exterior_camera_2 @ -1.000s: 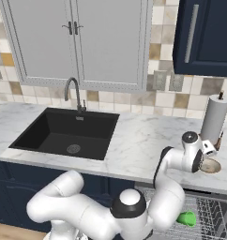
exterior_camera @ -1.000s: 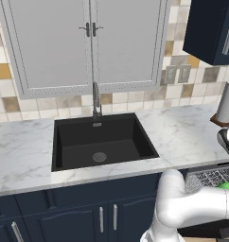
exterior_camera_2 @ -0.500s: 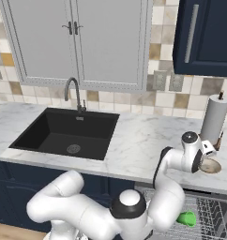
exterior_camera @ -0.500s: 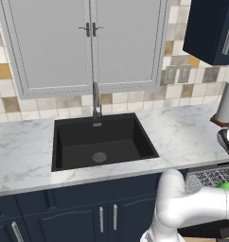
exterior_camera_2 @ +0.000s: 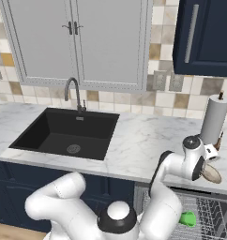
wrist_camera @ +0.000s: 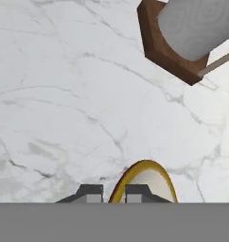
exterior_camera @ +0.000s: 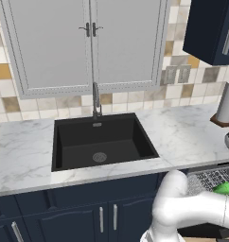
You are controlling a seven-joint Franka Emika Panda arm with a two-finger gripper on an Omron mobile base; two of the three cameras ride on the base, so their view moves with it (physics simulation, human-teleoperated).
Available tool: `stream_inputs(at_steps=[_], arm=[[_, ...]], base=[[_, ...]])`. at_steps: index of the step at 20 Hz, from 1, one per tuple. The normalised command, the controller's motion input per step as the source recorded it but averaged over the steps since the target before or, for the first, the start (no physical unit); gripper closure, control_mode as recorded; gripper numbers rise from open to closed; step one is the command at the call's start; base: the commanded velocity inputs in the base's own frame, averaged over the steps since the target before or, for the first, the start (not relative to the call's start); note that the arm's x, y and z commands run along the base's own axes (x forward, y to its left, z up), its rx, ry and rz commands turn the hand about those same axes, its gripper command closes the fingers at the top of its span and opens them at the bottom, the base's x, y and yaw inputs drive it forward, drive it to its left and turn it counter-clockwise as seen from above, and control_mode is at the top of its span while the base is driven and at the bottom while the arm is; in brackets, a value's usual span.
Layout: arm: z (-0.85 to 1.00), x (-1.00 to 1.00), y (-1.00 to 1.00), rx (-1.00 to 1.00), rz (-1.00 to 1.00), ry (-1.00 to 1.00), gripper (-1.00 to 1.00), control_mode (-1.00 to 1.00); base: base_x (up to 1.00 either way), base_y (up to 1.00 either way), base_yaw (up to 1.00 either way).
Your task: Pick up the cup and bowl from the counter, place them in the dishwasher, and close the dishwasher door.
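The bowl (wrist_camera: 145, 183) is pale cream with a yellow rim and is held tilted above the white marble counter (wrist_camera: 64, 94). My gripper (wrist_camera: 114, 192) holds its near rim, one dark fingertip on each side, shut on it. From the right base view the bowl (exterior_camera_2: 212, 174) shows as a beige disc at my gripper (exterior_camera_2: 207, 165), near the counter's (exterior_camera_2: 143, 140) front edge. The green cup (exterior_camera_2: 187, 218) lies in the silver wire rack of the dishwasher (exterior_camera_2: 209, 208), which stands open below the counter. The left base view shows the cup (exterior_camera: 224, 188) at the lower right.
A white paper-towel roll (exterior_camera_2: 214, 120) on a wooden base (wrist_camera: 166, 52) stands just behind the bowl. The black sink (exterior_camera_2: 68, 133) with its faucet (exterior_camera_2: 73, 91) lies to the left. Navy cabinets run under the counter, and a navy wall cabinet (exterior_camera_2: 204, 37) hangs above.
The arm has shifted slightly and the bowl has tilted up in my gripper; the cup lies where it was.
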Motion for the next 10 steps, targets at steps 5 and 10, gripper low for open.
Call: stream_inputs(at_steps=[5, 10], arm=[[0.30, -0.65, 0.06, -0.07, 0.00, -0.10, 1.00, -1.00], [0.34, -0.69, 0.09, -0.07, 0.00, -0.12, 1.00, -1.00]], base=[[0.00, 0.00, 0.00], [0.00, 0.00, 0.00]])
